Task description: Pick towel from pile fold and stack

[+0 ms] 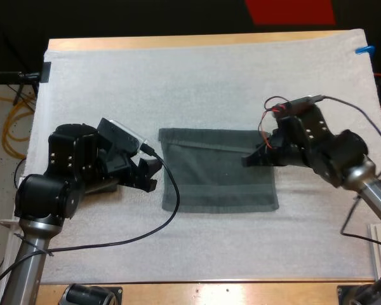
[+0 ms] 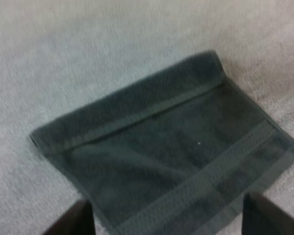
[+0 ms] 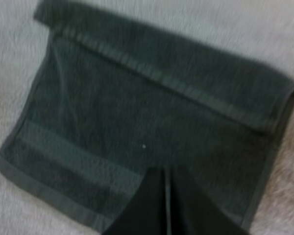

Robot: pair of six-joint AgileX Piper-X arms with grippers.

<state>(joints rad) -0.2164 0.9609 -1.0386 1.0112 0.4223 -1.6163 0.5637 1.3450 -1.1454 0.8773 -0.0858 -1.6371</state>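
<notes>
A dark grey-green towel [image 1: 219,171] lies folded flat in the middle of the white mat, with a folded-over hem along its far edge. My left gripper [image 1: 151,173] sits just off the towel's left edge, high over the mat. In the left wrist view its fingers [image 2: 71,220] stand wide apart and clear of the towel [image 2: 171,147], so the gripper [image 2: 169,223] is open. My right gripper [image 1: 249,159] hovers over the towel's right part. In the right wrist view its fingertips [image 3: 166,205] touch each other above the towel [image 3: 137,112], holding nothing.
The white mat [image 1: 209,95] covers most of the wooden table [image 1: 197,41], with bare mat beyond and in front of the towel. A black cable [image 1: 159,222] from my left arm loops over the mat beside the towel's near left corner.
</notes>
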